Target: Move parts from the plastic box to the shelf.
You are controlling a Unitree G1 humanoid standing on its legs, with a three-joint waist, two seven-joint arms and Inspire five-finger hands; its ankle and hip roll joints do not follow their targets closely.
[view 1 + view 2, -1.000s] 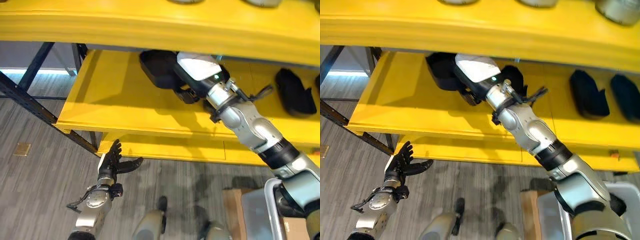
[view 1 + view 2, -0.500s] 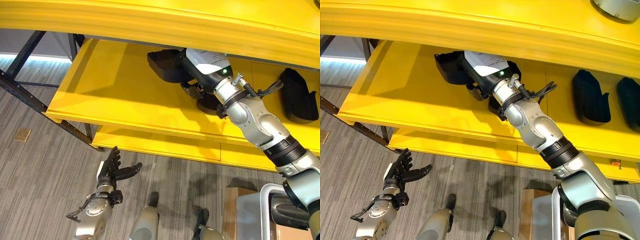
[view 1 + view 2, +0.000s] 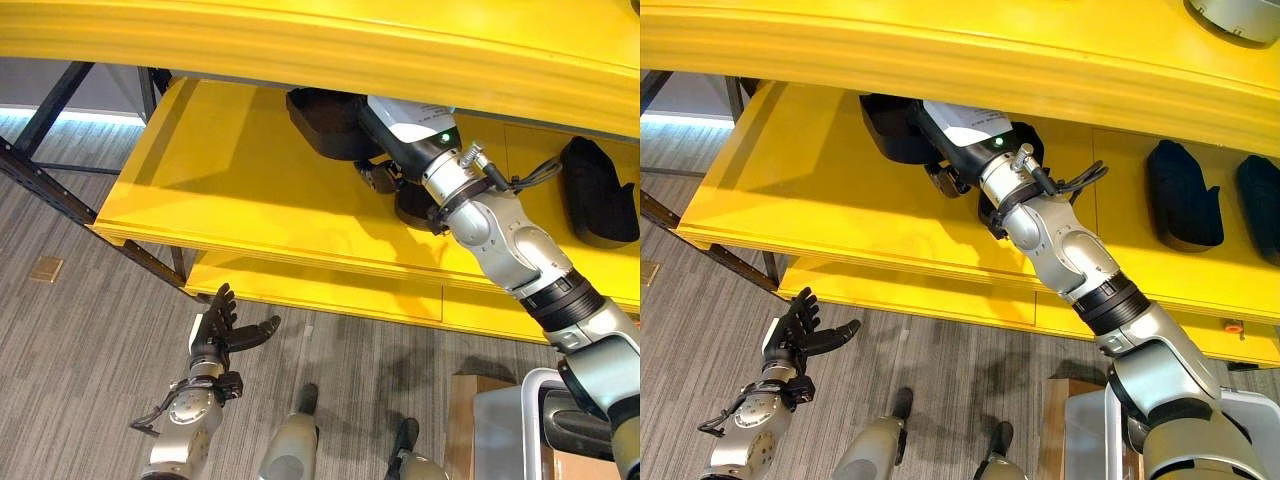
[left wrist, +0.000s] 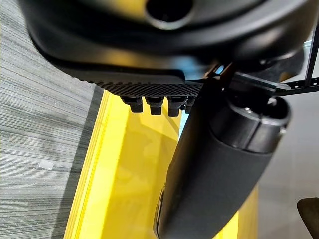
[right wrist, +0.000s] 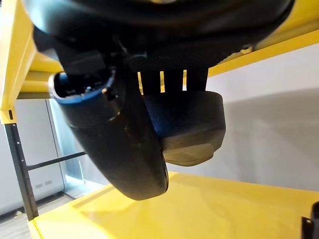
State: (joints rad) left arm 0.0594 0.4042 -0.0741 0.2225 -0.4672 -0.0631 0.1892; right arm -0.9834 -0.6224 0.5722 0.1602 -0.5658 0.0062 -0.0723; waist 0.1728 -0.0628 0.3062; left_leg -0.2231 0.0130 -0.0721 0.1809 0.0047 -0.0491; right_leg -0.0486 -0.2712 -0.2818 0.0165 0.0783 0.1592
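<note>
Three black parts (image 3: 1185,195) on shelf (image 3: 820,200)

Glossy yellow-painted shelf board (image 3: 250,190) holds a matt black moulded plastic part (image 3: 325,120) above grey wood-grain plank flooring (image 3: 80,340).

Silver-grey arms, dark hands, white wrist cover

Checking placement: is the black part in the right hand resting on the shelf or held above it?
Held above it. In the right wrist view the part hangs clear of the shelf, gripped by the right hand.
</note>
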